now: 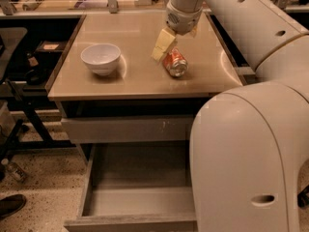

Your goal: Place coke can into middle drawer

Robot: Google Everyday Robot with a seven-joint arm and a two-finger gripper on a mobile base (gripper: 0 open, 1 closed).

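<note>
The coke can (175,64) lies on its side on the tan table top, right of centre, with a silver end facing me. My gripper (173,48) hangs from the arm directly above the can's far end. One yellow finger (161,45) reaches down along the can's left side; the other is mostly hidden behind the wrist. The fingers stand apart, and the can rests on the table. The middle drawer (137,204) is pulled open below the table, and its grey floor is bare.
A white bowl (101,58) sits on the table's left half. A shut grey drawer front with white scratch marks (128,128) is above the open drawer. My own large white arm body (251,158) fills the right side. A shoe (10,206) is on the floor at left.
</note>
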